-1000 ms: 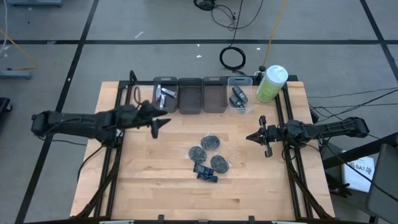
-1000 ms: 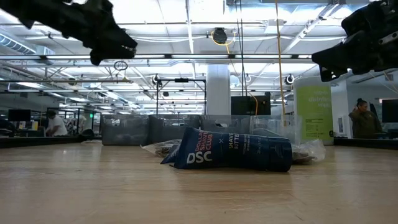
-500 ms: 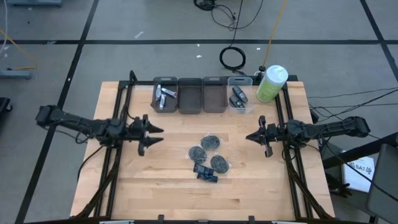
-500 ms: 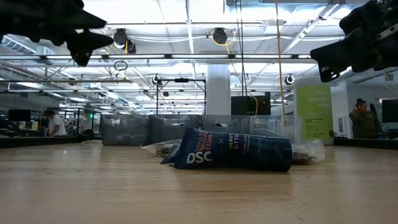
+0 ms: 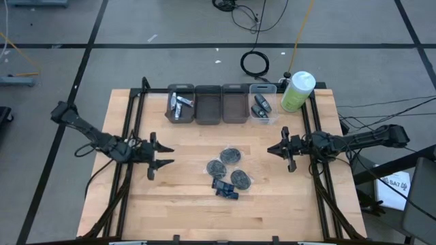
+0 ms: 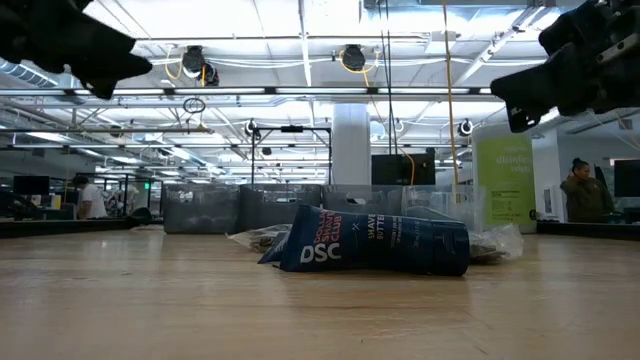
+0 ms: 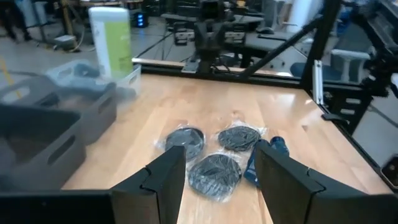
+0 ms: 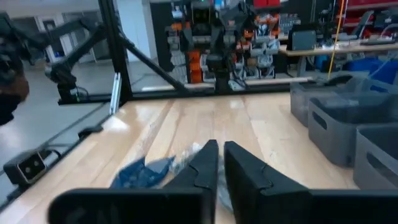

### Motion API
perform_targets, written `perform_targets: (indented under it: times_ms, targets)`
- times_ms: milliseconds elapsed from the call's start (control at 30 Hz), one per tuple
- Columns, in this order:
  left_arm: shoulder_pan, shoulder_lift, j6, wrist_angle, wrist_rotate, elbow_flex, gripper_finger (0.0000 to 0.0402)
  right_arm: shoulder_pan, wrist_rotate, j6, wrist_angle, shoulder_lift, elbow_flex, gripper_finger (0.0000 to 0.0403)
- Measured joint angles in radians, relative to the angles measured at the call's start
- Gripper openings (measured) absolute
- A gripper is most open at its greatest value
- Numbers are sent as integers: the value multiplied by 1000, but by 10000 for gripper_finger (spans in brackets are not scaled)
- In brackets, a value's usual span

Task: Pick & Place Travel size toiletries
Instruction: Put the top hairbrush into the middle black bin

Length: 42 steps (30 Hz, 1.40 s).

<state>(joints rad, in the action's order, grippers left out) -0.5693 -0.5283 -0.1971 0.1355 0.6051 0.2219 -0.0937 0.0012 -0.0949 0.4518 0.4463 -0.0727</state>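
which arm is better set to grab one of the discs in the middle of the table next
Left, probably. The left gripper is open and aimed at the discs. The right gripper sits about as near but with fingers nearly closed, so it would have to open first.

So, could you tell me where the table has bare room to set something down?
Bare wood lies along the table's near edge, below the packets, and between the left claw and the discs. The centre cluster and the bins are crowded.

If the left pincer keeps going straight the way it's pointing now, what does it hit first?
Most likely the cluster of round dark grey discs in clear wrappers. The open left pincer points across the wooden table toward them, with bare wood between. It seems to hang above the table, so it might pass over.
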Motion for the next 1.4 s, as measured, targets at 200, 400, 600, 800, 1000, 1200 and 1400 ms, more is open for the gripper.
perform_targets:
  times_ms: [200, 400, 600, 800, 1000, 1200, 1400]
  targets:
    - [-62, 21, -96, 23, 142, -73, 186, -1, 17, -35, 57, 150, -27, 131]
    - [-69, 18, -103, 83, 139, -102, 186, -1, 35, -31, -11, 400, -181, 229]
    - [-69, 17, -97, 71, 136, -102, 186, -1, 80, 55, -71, 719, -394, 243]
    - [-68, 17, -86, 71, 135, -102, 186, -1, 76, 135, -66, 990, -539, 232]
    - [-68, 17, -87, 70, 133, -102, 186, -25, 76, 187, -66, 1136, -614, 250]
    - [-68, 17, -100, 70, 133, -102, 186, -25, 80, 221, -66, 1228, -635, 278]
    - [-68, 17, -105, 71, 133, -102, 186, -21, 151, 287, -72, 1288, -635, 275]
